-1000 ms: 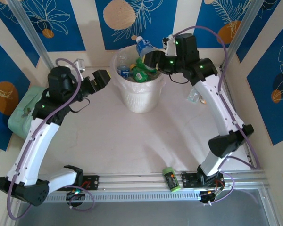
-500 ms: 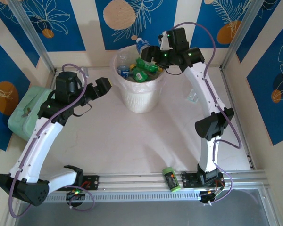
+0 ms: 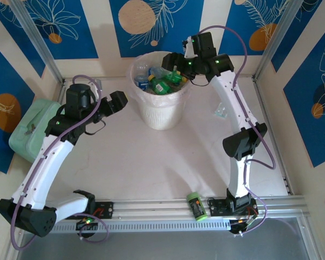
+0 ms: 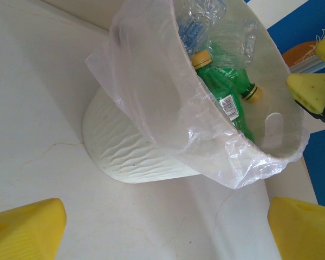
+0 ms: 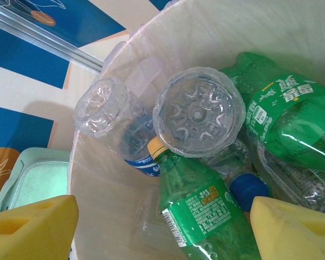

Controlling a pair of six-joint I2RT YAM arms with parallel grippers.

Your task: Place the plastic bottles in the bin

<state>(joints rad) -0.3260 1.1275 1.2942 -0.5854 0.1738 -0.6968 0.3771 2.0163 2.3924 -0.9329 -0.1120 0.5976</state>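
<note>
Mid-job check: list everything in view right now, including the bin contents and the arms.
bin: one, white, far centre of the table
liner: one, clear plastic, draped over the bin rim
green bottles: at least two, yellow caps, inside the bin
clear bottles: at least three, inside the bin; more may be buried
case: one, mint green, at the left edge
canister: one, lime green, on the near rail
small clear item: one, on the table right of the bin; too small to identify
table: one, off-white
left fingers: yellow, wide apart, empty, beside the bin
right fingers: yellow, wide apart, empty, over the bin
</note>
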